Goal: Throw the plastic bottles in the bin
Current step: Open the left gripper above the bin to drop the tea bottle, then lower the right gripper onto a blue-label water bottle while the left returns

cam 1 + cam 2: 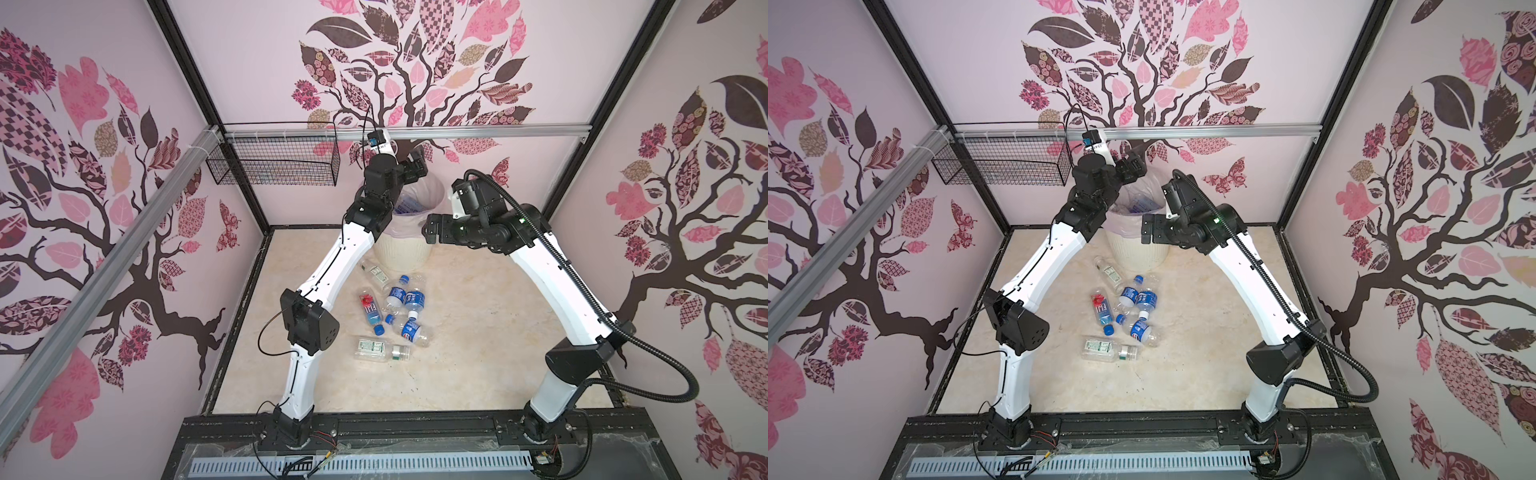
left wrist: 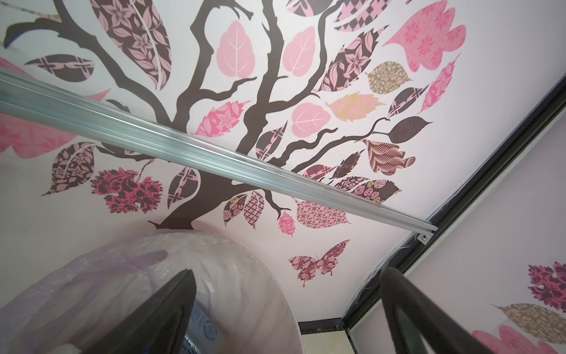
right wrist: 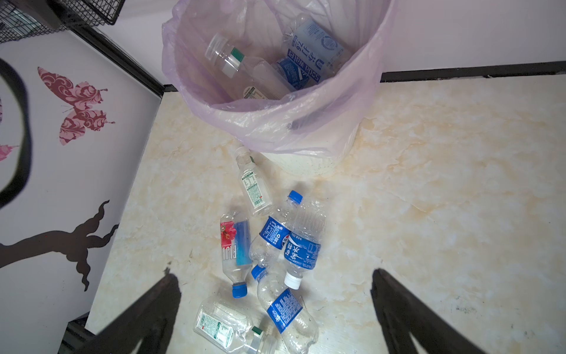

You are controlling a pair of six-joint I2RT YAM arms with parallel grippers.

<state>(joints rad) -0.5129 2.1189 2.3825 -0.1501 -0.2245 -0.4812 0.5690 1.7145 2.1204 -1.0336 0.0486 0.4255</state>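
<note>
Several plastic bottles [image 1: 390, 311] lie in a loose heap on the marbled floor in front of the bin [image 1: 401, 253], in both top views [image 1: 1125, 311]. Most are clear with blue labels [image 3: 301, 248]; two carry white labels [image 3: 255, 187]. The bin [image 3: 321, 159], lined with a pale pink bag, holds a blue-labelled bottle [image 3: 306, 58] and a clear one [image 3: 232, 61]. My left gripper [image 1: 417, 164] hangs open and empty over the bin's far rim; the bag [image 2: 122, 291] and a bottle label [image 2: 203, 328] show below its fingers [image 2: 177, 306]. My right gripper [image 1: 430, 232] is open and empty beside the bin's near rim, high above the heap [image 3: 274, 274].
A black wire mesh basket [image 1: 274, 164] hangs on the back left of the frame. An aluminium rail [image 1: 457, 132] crosses the back wall just above the left gripper. Patterned walls close in on three sides. The left arm's elbow [image 1: 309, 322] sits left of the heap.
</note>
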